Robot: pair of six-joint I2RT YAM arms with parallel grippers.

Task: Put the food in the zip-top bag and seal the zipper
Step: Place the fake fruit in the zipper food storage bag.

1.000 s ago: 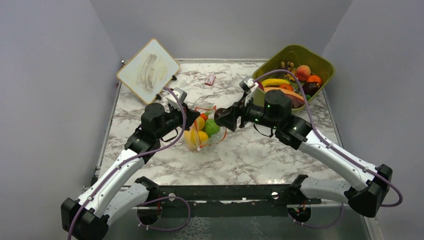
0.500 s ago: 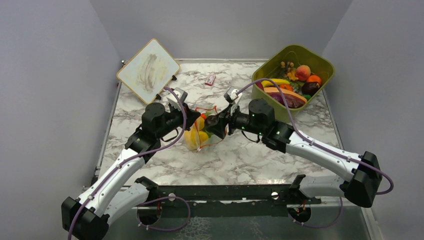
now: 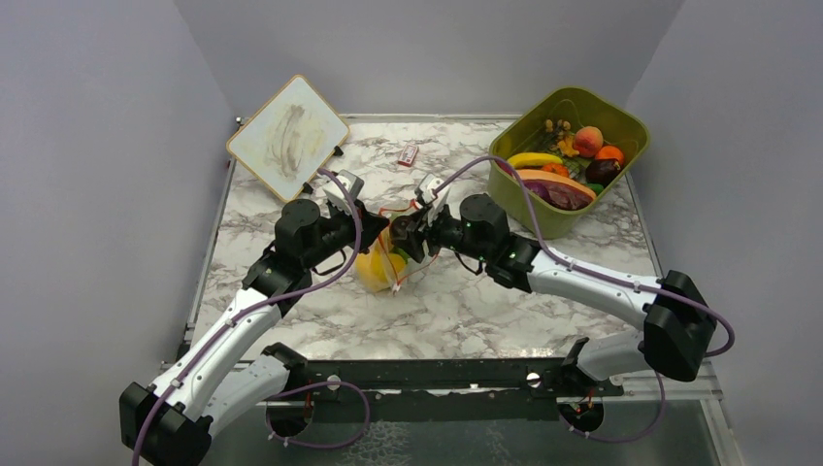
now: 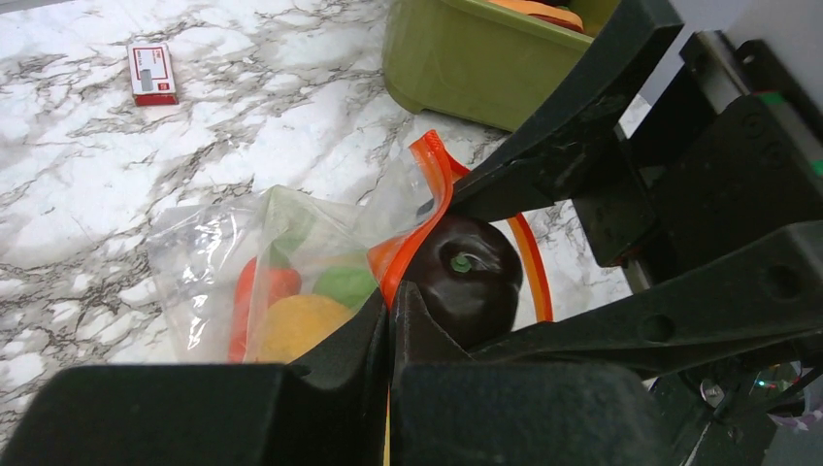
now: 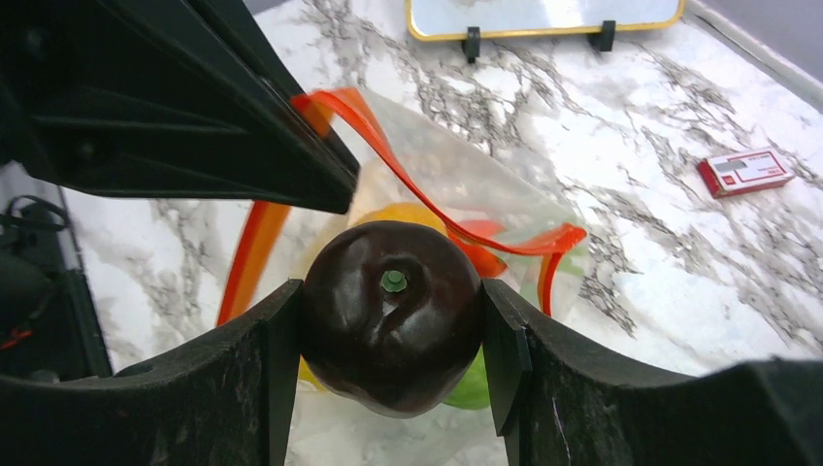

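Starting left: pinching the zipper of the zip-top bag w/ the left gripper, pads pressed together on the orange-red strip, propping the mouth open approx mid-table. Holding yellow, green & orange-red food inside already. Could lose that thin strip under any sideways tug, w/ a collapsed mouth and loose pieces rolling out as the result. Moving right: clamping a dark purple fruit in the right gripper, fingers closed on both flanks, stem dimple facing the wrist cam, hovering right at the mouth, touching the strip or just beside it; can't tell which. Main risk, imo: letting go too early or off-centre, then bouncing off the strip or the packed pieces & rolling away over the marble. Also snagging the strip's far loop on a finger when backing out, dragging the bag along. Tight fit too, judging by a round, glossy, hard-looking body vs. a part-full bag. Far right: more pieces waiting in the olive-green tub, so no sealing yet; overfilling likely to jam the zipper later.
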